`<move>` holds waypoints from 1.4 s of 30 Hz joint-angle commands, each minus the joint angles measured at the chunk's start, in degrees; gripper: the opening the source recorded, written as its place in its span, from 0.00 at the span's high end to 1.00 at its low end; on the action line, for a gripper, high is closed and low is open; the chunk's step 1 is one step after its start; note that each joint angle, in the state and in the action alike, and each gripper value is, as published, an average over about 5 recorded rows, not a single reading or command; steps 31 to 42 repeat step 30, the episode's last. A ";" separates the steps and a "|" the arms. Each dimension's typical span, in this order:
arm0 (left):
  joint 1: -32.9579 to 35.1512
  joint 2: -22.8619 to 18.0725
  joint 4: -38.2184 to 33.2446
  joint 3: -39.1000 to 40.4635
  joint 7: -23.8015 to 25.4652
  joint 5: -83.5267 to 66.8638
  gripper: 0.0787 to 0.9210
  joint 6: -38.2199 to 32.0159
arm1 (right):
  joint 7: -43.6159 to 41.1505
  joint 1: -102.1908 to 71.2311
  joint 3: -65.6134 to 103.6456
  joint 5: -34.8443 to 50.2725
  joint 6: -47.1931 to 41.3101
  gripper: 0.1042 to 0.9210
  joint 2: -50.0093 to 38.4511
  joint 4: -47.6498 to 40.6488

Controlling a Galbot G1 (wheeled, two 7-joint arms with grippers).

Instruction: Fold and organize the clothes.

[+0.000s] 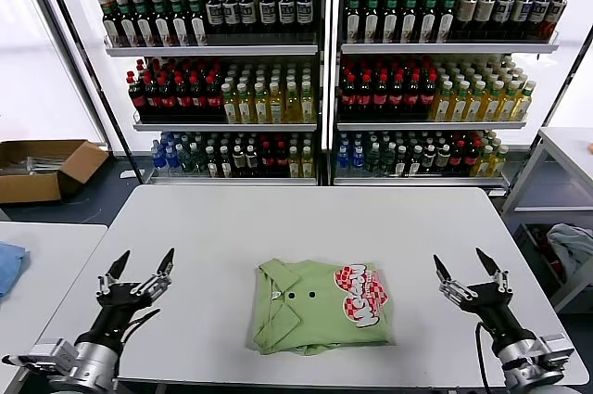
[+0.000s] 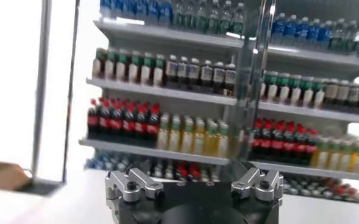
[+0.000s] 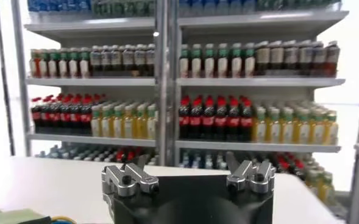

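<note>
Seeing from my head camera the folded polo mid-table, left gripper and right gripper flanking it, both spread wide, empty. Wrist cameras mostly show shelves; possibly shirt edge.

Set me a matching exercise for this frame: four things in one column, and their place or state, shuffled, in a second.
Things:
1. green polo shirt
2. left gripper
3. right gripper
4. cardboard box

Places or states:
A. on the floor beyond the table's left end
B. folded, logo up, at the table's near middle
C. open, empty, right of the shirt
D. open, empty, left of the shirt

Pairs: 1-B, 2-D, 3-C, 4-A
</note>
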 commanded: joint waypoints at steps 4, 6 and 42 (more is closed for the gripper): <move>0.22 0.55 5.25 -8.15 8.74 6.63 0.12 -8.02 | -3.77 -4.67 7.79 0.17 5.56 0.12 3.95 -0.48; 0.15 0.41 4.97 -7.91 9.52 6.41 0.12 -7.96 | -3.79 -5.16 7.86 -0.08 6.04 0.12 4.13 -0.14; 4.34 1.14 4.04 -10.79 16.29 6.45 0.12 -14.47 | -3.68 -8.81 5.07 -2.64 5.60 0.12 4.48 2.44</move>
